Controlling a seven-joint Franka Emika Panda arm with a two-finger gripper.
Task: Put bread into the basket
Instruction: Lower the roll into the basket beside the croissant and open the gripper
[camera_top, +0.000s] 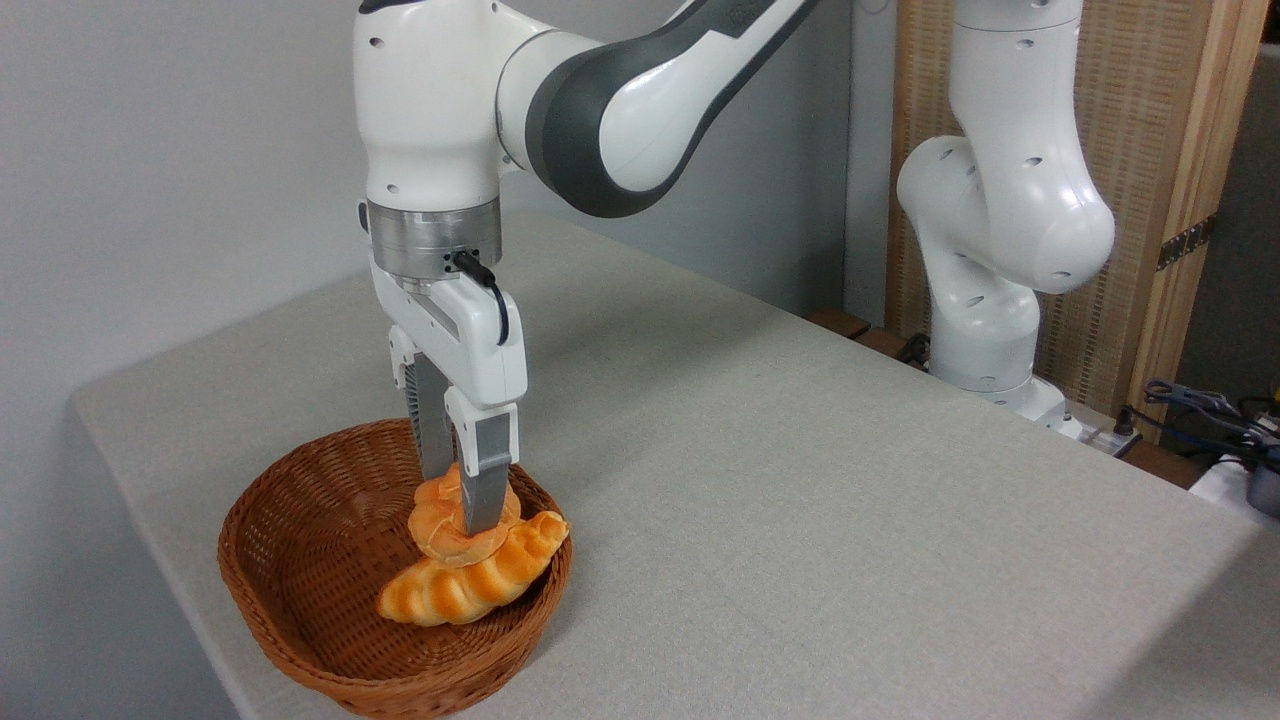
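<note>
Bread (440, 525) sits between the 2 opening fingers (487, 480) of my hand (462, 500), which points straight down over the basket (300, 540). I release the small round bun, and its underside rests on a long croissant-shaped loaf (470, 585) lying inside the basket against the right wall. The wicker basket stands near the front left corner of the grey desk (800, 480).

- White arm (600, 100) reaching in from upper right, wrist (432, 235) vertical.
- Gripper (458, 505) pointing straight down, fingers (487, 480) opening around the bread (440, 530).
- Black cable (492, 290) looped at the wrist flange.
</note>
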